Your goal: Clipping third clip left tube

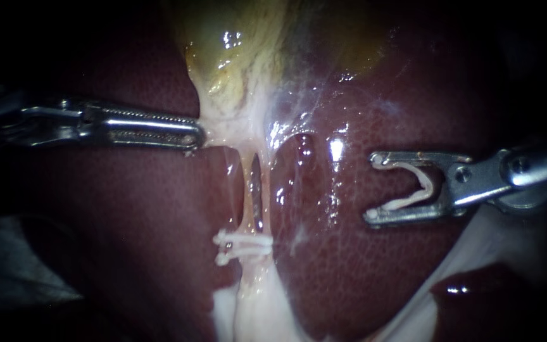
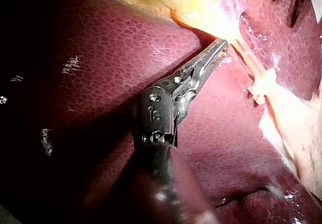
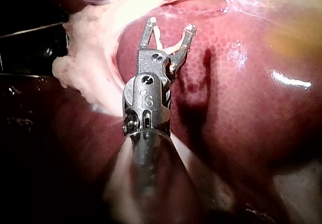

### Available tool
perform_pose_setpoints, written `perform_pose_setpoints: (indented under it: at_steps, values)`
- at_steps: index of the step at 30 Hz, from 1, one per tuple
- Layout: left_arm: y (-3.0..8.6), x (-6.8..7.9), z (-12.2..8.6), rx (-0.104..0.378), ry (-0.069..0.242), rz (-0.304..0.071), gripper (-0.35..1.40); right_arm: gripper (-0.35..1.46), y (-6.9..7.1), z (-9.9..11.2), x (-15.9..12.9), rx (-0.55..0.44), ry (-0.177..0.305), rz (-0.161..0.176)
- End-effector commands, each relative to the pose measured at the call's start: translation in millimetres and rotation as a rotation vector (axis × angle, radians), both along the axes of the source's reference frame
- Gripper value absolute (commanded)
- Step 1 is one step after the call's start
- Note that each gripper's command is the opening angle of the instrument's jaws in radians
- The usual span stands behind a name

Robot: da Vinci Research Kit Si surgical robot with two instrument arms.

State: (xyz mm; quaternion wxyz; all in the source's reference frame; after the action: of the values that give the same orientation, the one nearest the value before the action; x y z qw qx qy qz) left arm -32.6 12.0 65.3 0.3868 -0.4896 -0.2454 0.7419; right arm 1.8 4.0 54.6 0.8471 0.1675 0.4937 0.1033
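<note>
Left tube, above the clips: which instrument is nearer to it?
Left. The left instrument, jaws shut on whitish tissue, sits up-left of the left tube; the right instrument, gripping a clip, hangs farther off to its right over the liver.

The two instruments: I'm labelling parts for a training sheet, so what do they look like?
Both are slender and made of silvery metal. The left instrument ends in a long, narrow pincer with fine ridged teeth. The right instrument has a shorter, stubbier pincer on a pinned hinge. No cables show.
</note>
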Motion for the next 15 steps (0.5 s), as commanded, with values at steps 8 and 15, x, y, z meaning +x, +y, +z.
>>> perform_pose_setpoints:
  at_steps: [8,15]
  values:
    - [1.5,3.3,-4.7,0.017,-0.005,-0.024,-0.35,0.5,0.0,0.0,0.0,0.003,0.004,-0.004]
    - [1.9,4.5,-7.2,-0.002,-0.012,-0.036,-0.35,0.5,-0.3,-0.3,1.4,0.016,0.018,-0.022]
